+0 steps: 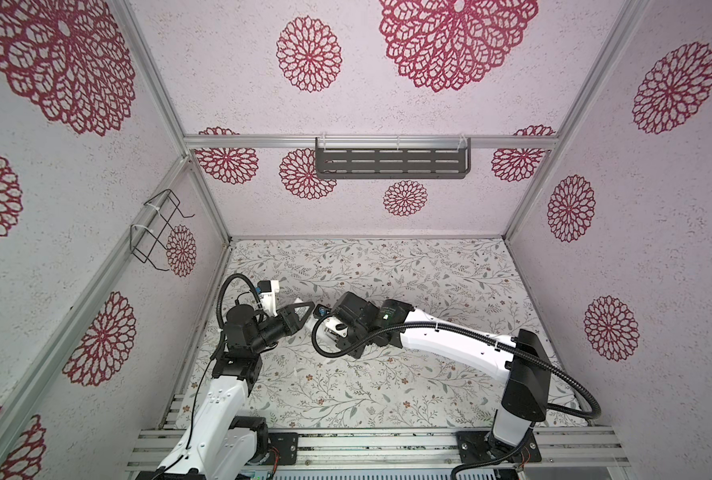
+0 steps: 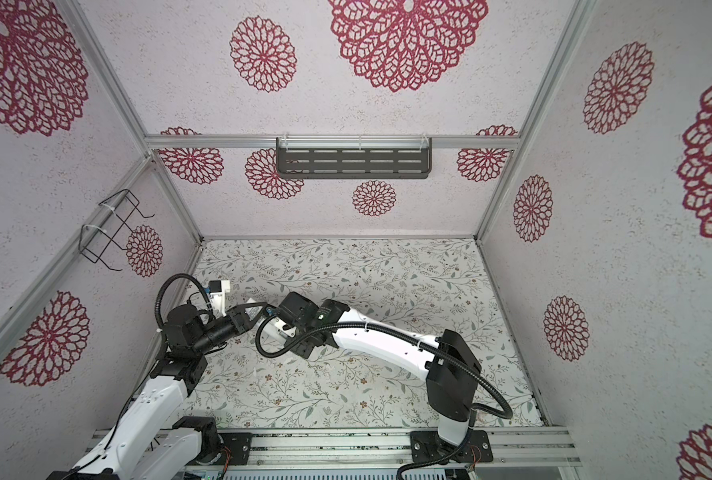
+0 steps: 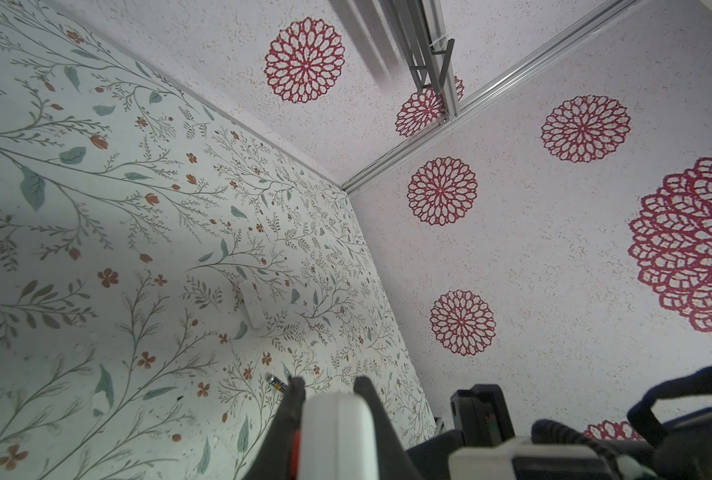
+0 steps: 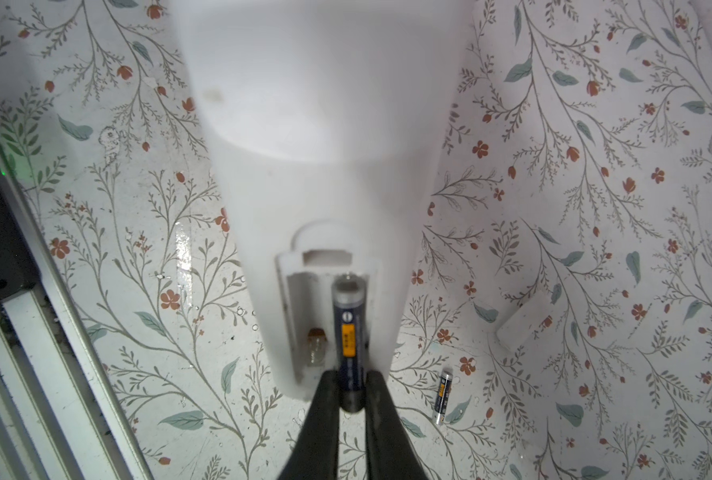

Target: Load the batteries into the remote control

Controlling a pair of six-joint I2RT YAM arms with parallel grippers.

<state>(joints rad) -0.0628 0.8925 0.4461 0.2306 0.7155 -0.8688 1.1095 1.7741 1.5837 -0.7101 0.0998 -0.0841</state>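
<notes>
Floral tabletop broadly open; right end effector holds battery along recess wall

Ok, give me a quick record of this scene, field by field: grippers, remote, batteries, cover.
left gripper: shut on remote
right gripper: shut on held battery
held battery: lying in one slot of the open recess
other slot: empty, spring showing
loose battery: on table, apart from remote
cover: off, on table

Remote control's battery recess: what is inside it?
One battery sits in one slot of the remote control, gripped by the right tool, which hides its near end. The other slot holds only a spring contact.
</notes>
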